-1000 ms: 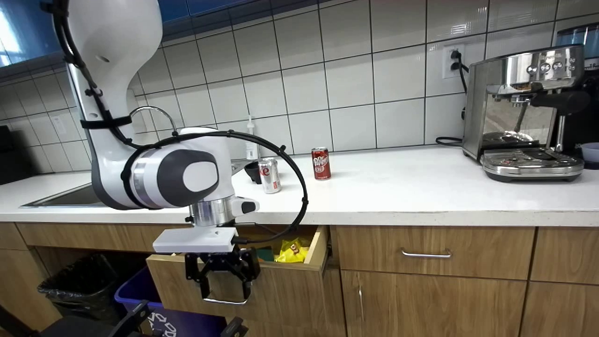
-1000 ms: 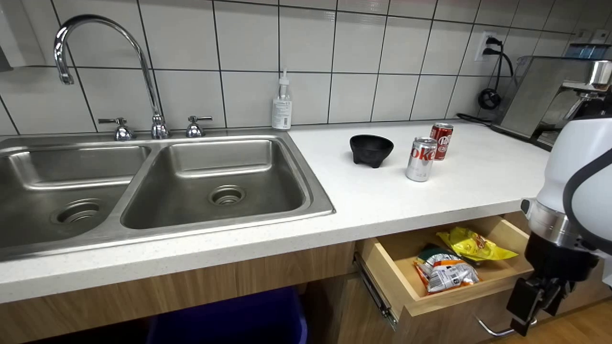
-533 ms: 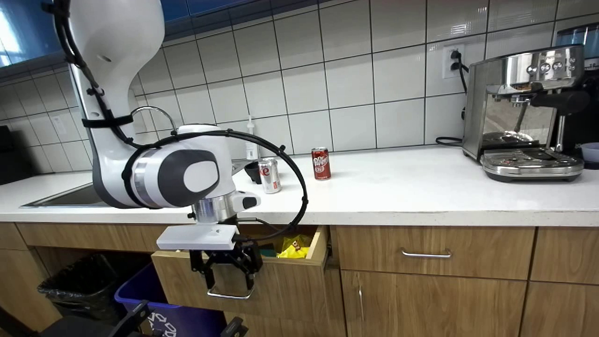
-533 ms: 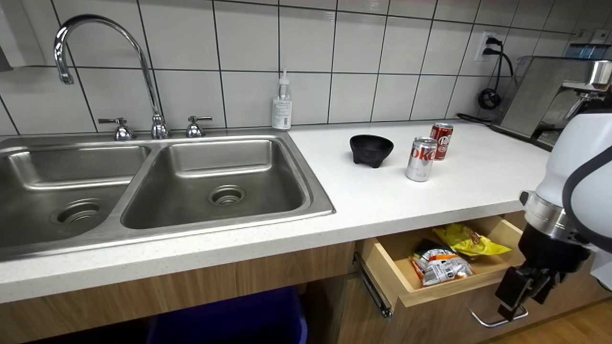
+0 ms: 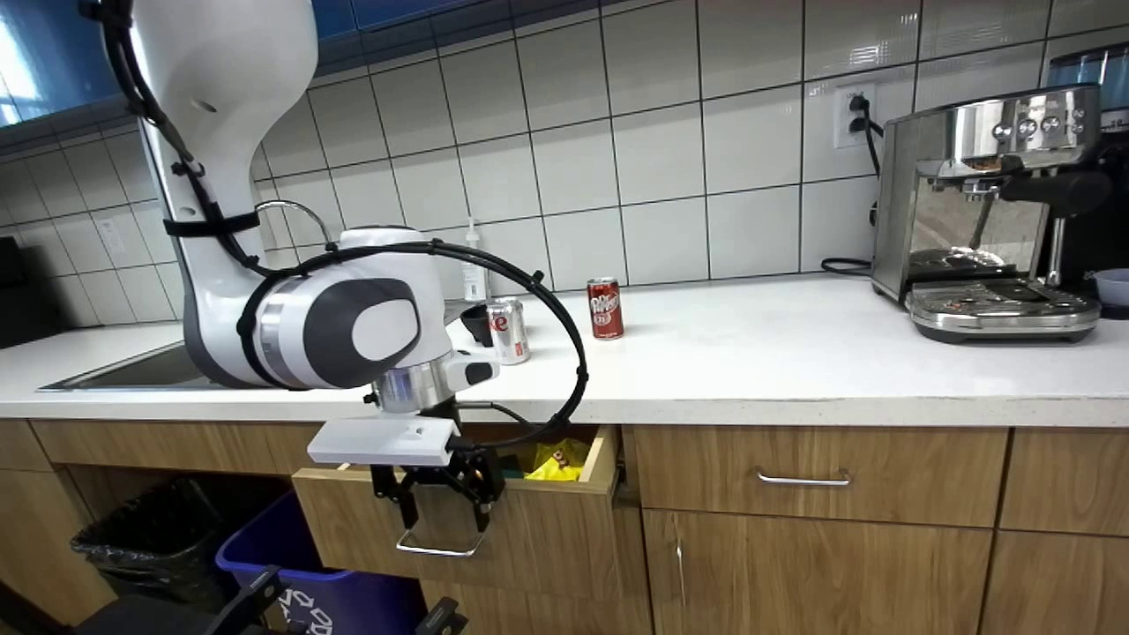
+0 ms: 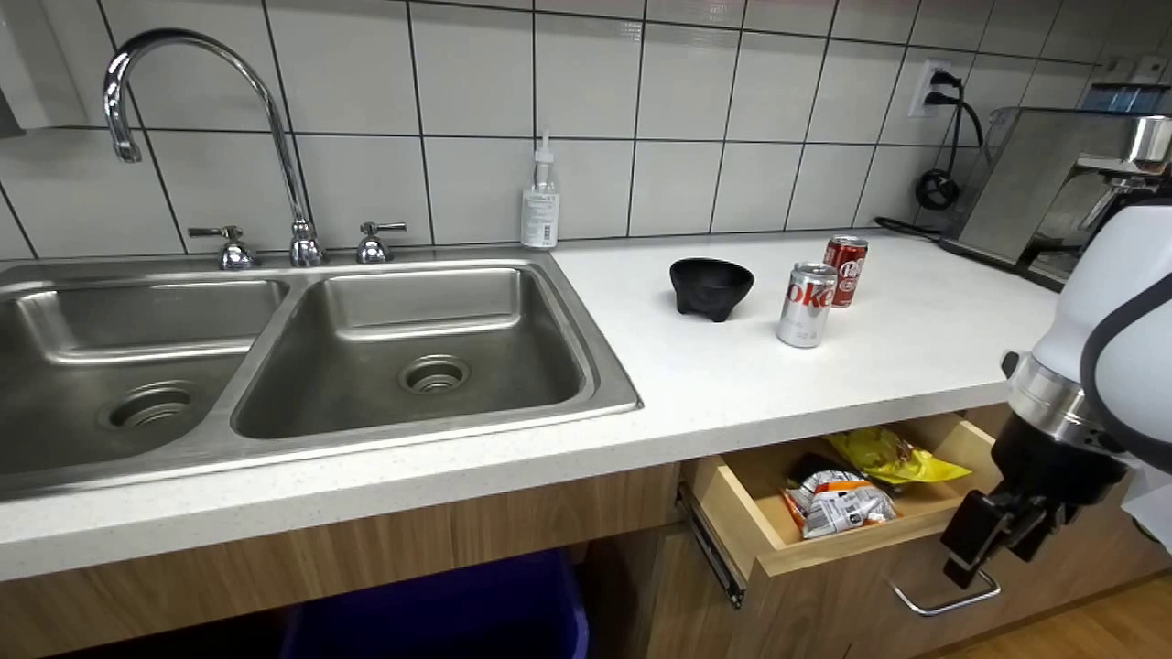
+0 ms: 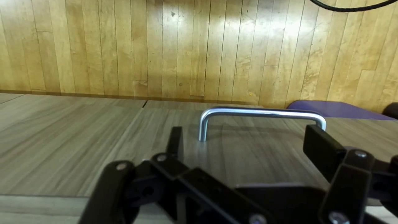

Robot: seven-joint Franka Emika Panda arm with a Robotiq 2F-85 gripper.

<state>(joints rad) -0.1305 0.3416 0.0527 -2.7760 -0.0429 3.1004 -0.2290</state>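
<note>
A wooden drawer point(image 5: 547, 538) stands partly open under the counter; it also shows in an exterior view point(image 6: 797, 609). Its front has a silver bar handle point(image 7: 261, 112), seen in both exterior views point(image 5: 438, 553) point(image 6: 948, 606). My gripper point(image 7: 245, 133) points down in front of the drawer, its fingers apart and nothing between them. In an exterior view the gripper point(image 5: 446, 520) has its fingertips near the handle's two ends. In an exterior view the gripper point(image 6: 993, 563) overlaps the handle; I cannot tell whether it touches. A yellow bag point(image 6: 893, 458) and a silver-orange bag point(image 6: 838, 503) lie inside the drawer.
On the white counter point(image 6: 632, 366) stand a black bowl point(image 6: 711, 286), a silver can point(image 6: 806, 307), a red can point(image 5: 605, 309) and a coffee machine point(image 5: 988, 220). A double sink point(image 6: 412, 343) is set into it. A blue bin point(image 5: 370, 600) and black-lined bin point(image 5: 159, 529) stand below.
The drawer has slid inward a little, its handle and bags moving with it. My gripper has moved the same way and slightly up, with its fingers still apart.
</note>
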